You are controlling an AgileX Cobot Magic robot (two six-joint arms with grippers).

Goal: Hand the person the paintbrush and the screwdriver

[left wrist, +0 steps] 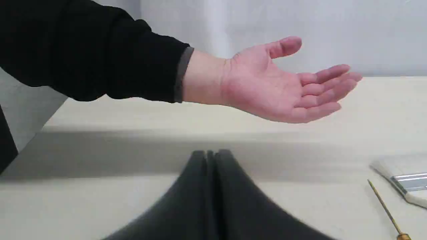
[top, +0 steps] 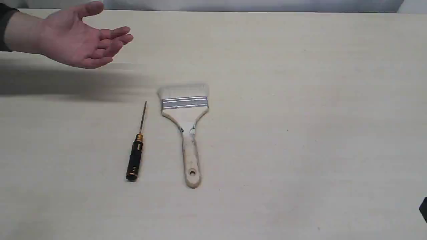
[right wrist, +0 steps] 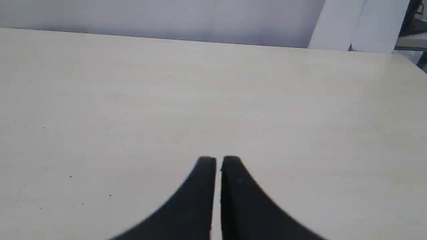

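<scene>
The paintbrush [top: 185, 130] lies flat mid-table, pale bristles pointing away, wooden handle with its hole toward the front; a corner of it [left wrist: 405, 182] shows in the left wrist view. Beside it on the left lies the screwdriver [top: 137, 150] with a black and gold handle and thin shaft [left wrist: 384, 208]. The person's hand [top: 75, 38] is held palm up above the table's far left, dark cuff at the wrist [left wrist: 283, 85]. My left gripper [left wrist: 210, 153] is shut and empty, well short of the hand. My right gripper [right wrist: 218, 159] is shut with a thin slit, over bare table.
The pale wooden table [top: 300, 100] runs back to a grey-white wall. A dark bit of the right arm [top: 423, 208] peeks in at the exterior view's right edge. The hand casts a broad shadow [top: 66, 83] on the table's left side.
</scene>
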